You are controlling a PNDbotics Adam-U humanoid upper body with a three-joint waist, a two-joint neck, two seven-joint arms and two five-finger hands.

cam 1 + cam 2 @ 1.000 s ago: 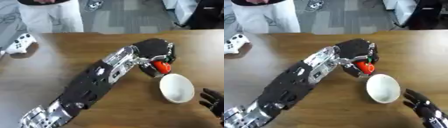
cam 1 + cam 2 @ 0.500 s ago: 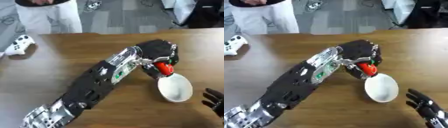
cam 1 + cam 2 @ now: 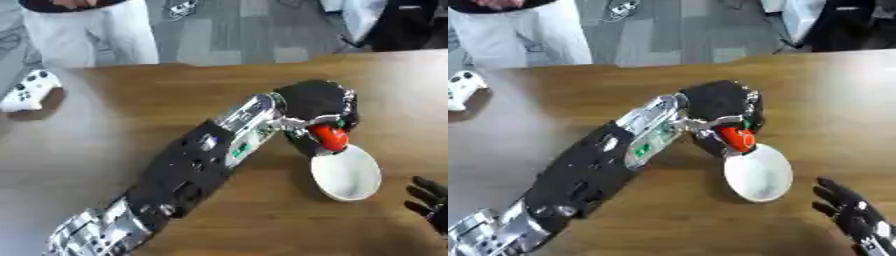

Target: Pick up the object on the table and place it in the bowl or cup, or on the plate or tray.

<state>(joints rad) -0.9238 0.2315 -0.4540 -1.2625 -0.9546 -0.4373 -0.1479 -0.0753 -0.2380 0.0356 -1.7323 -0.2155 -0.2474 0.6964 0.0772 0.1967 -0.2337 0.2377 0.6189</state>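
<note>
- Since a second ago the left hand [image 3: 317,102] has carried the red object [image 3: 330,137] a little further toward the white bowl [image 3: 348,174]; the object now hangs right at the bowl's far rim, where before it sat clear of it.
- Left arm [image 3: 201,165] comes in from the table's near left corner and stretches diagonally across the wooden table [image 3: 114,115] toward its right side, forearm nearly straight, silver joint at the bottom, black shell with a small green mark along the middle.
- At the wrist the hand bends downward, its black back turned up to the camera, so the palm faces the table.
- Its fingers [image 3: 748,107] are curled round the red object and pinch it from above; the object shows below the hand, rounded and red-orange, with a trace of green at its top.
- Red object is off the table, held just over the far edge of the bowl; whether it touches the rim I cannot tell.
- Bowl stands on the table toward the near right part, tilted in view as an oval, its inside white.
- Right hand [image 3: 855,212] rests idle at the near right corner, black fingers spread and straight, pointing up toward the bowl but apart from it.
- White game controller [image 3: 28,90] lies near the table's far left edge, well apart from the bowl.
</note>
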